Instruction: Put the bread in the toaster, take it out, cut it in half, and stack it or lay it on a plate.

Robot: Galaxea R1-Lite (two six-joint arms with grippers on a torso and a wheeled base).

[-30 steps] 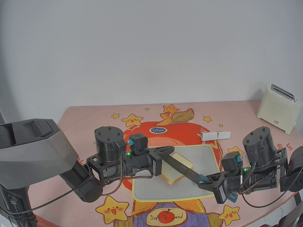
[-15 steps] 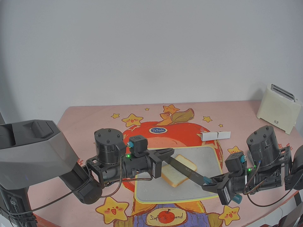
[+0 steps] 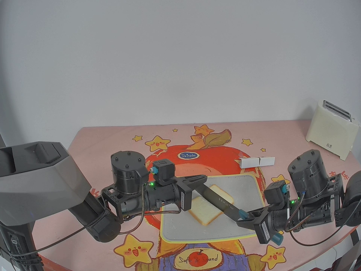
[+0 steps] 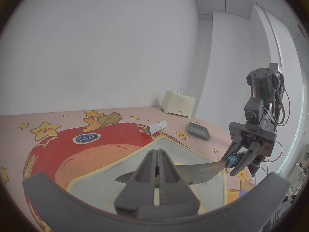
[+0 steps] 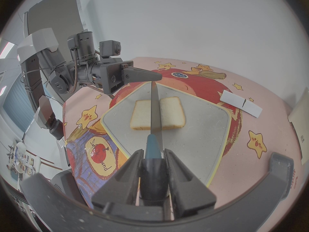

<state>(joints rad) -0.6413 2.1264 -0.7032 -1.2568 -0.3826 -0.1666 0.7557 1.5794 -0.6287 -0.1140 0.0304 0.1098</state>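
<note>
A pink cartoon-printed table (image 3: 105, 143) carries a grey cutting mat (image 3: 244, 187), and one slice of bread (image 3: 203, 213) lies flat near the mat's middle. A knife (image 3: 220, 202) crosses the slice edge-down. Its long axis runs diagonally from the right gripper (image 3: 246, 218), clenched on the blue handle at the near right, to its tip at the left gripper (image 3: 201, 178), whose fingers are pressed together. In the last half second the knife has slid toward the left arm. A toaster (image 3: 332, 134) stands at the far right corner, well apart, and a folded white card (image 3: 257, 162) lies just beyond the mat.

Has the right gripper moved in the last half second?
Yes. In the head view the right gripper, holding the knife, has shifted slightly left, away from the toaster.
</note>
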